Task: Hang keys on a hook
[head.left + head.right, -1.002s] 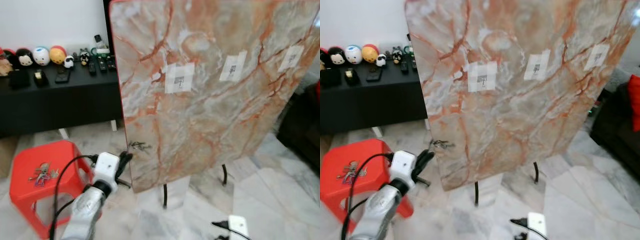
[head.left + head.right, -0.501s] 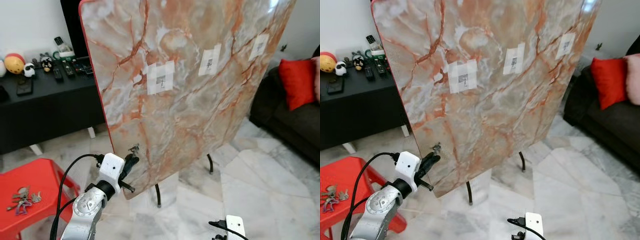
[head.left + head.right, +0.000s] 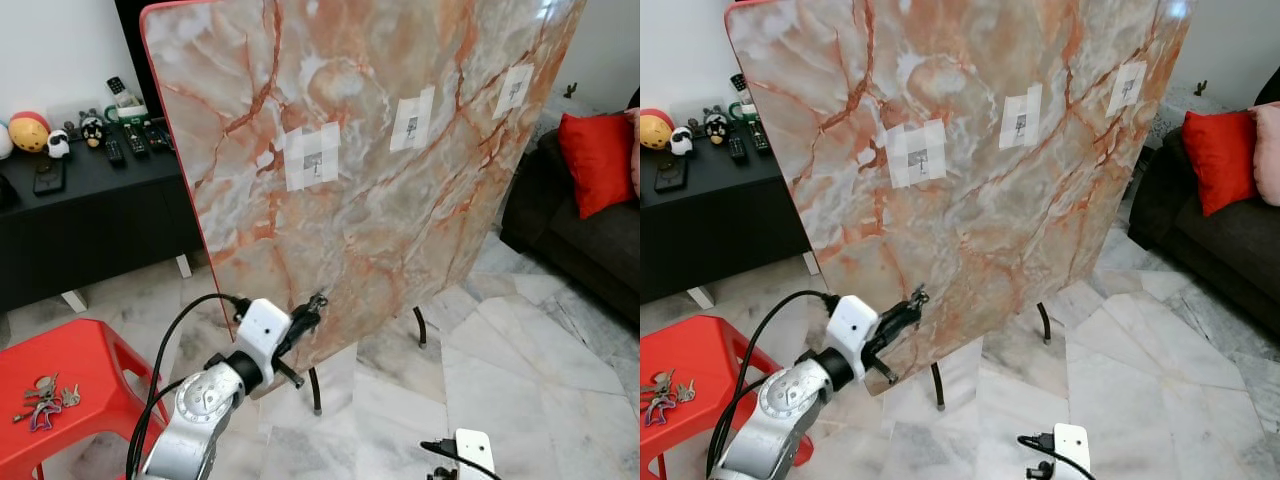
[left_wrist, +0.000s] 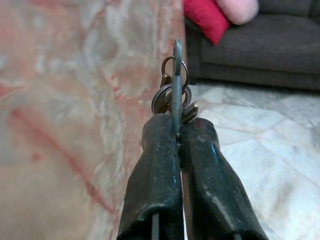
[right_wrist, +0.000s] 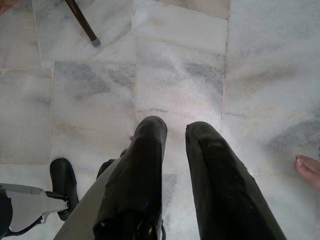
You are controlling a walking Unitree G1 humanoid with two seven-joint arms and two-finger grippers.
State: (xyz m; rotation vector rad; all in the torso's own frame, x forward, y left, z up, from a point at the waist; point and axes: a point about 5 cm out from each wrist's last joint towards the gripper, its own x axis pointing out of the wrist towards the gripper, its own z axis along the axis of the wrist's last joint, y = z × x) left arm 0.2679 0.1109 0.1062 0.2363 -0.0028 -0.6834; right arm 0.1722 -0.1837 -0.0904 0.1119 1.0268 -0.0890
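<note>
My left gripper [image 3: 311, 308] is shut on a bunch of keys [image 3: 319, 298], held up before the lower part of the tilted marble board [image 3: 380, 220]. In the left wrist view the keys [image 4: 173, 86] stick out beyond the closed fingertips [image 4: 161, 131], close to the marble face. Three small hooks sit on white tape patches higher on the board: the left hook [image 3: 312, 160], the middle hook [image 3: 410, 120] and the right hook [image 3: 514, 90]. My right gripper [image 5: 175, 127] hangs open over the floor, holding nothing.
A second bunch of keys [image 3: 40, 388] lies on the red stool [image 3: 95, 350] at the left. A black cabinet [image 3: 90, 215] with toys and remotes stands behind. A dark sofa [image 3: 590, 240] with a red cushion [image 3: 597, 160] is at the right. The board's metal legs [image 3: 420, 325] stand on the marble floor. A person's toes [image 5: 307, 169] are nearby.
The camera has turned to the right. My left gripper has carried the keys from the board's left edge rightward across its lower face.
</note>
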